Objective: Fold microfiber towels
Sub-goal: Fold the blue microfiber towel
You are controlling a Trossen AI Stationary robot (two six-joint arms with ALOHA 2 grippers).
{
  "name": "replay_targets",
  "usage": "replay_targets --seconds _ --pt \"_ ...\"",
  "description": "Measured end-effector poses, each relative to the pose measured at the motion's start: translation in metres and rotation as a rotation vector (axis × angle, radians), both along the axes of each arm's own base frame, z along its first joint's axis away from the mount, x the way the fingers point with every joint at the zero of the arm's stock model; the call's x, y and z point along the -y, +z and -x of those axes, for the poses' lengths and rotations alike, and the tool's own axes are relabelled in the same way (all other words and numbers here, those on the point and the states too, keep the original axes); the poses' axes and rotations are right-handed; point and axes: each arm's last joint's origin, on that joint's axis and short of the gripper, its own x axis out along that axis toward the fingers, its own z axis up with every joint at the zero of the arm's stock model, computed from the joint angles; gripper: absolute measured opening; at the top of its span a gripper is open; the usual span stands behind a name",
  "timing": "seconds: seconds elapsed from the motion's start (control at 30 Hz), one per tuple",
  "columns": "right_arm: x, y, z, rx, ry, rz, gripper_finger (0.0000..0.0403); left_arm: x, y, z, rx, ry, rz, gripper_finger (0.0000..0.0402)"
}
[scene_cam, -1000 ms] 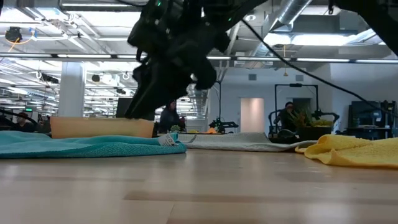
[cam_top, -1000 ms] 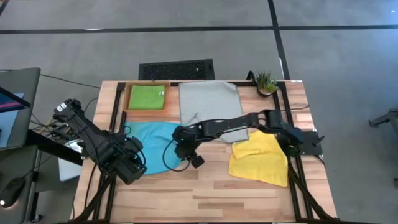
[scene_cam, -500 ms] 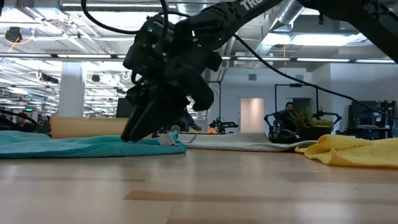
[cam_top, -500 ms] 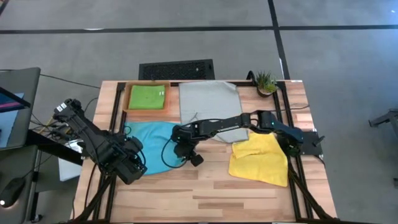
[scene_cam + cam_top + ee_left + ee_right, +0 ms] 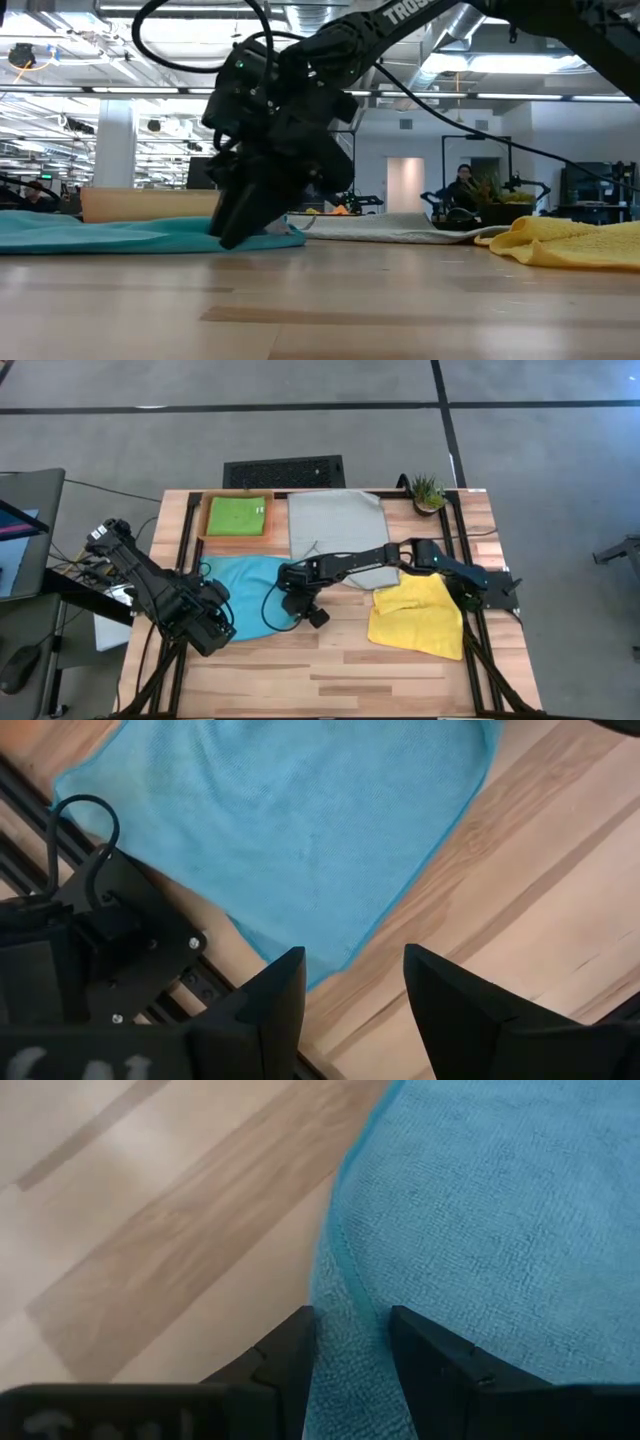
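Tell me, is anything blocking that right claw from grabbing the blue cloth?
Nothing visible does. The right gripper is already at the edge of the sky blue towel, its open fingers straddling the hem, with only bare table beside it.

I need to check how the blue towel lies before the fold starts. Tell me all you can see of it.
The sky blue towel is a thin, nubbly microfiber cloth with a stitched hem, spread mostly flat on the wooden table, below the orange tray. The right gripper is down at its right edge, fingers straddling a raised ridge of cloth. The left gripper hovers open above its lower left edge.
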Motion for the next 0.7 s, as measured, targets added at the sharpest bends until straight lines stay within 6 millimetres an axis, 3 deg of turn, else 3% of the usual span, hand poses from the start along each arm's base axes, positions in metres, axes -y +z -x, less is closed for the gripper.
replay_targets --seconds 0.7 --pt "-0.004 0.006 0.028 -0.280 0.005 -0.001 0.0159 0.000 0.000 0.000 -0.001 -0.011 0.000 0.0164"
